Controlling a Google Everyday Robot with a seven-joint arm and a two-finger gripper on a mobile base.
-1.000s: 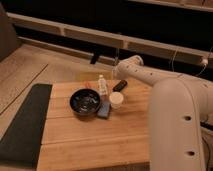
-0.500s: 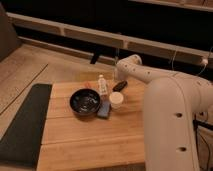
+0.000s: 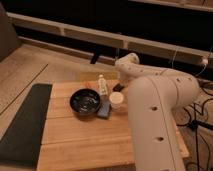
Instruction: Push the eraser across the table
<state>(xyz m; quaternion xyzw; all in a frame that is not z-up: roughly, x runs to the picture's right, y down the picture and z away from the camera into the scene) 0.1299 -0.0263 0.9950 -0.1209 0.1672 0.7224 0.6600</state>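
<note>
Your gripper (image 3: pixel 118 87) sits low at the table's (image 3: pixel 85 140) far edge, beside the small white bottle (image 3: pixel 102 84); finger state: cannot tell.

Your end effector (image 3: pixel 118 87) sits low at the bench's (image 3: pixel 85 142) far edge, beside a small white bottle (image 3: pixel 102 85). A black bowl (image 3: pixel 85 101), a blue block (image 3: pixel 104 109) and a white cup (image 3: pixel 117 100) cluster just in front of it, blocking a straight path toward you. The bench's whole near half lies open, bordered on the left by a dark mat (image 3: pixel 25 122); the robot's white arm (image 3: pixel 155 115) covers the right side.
</note>
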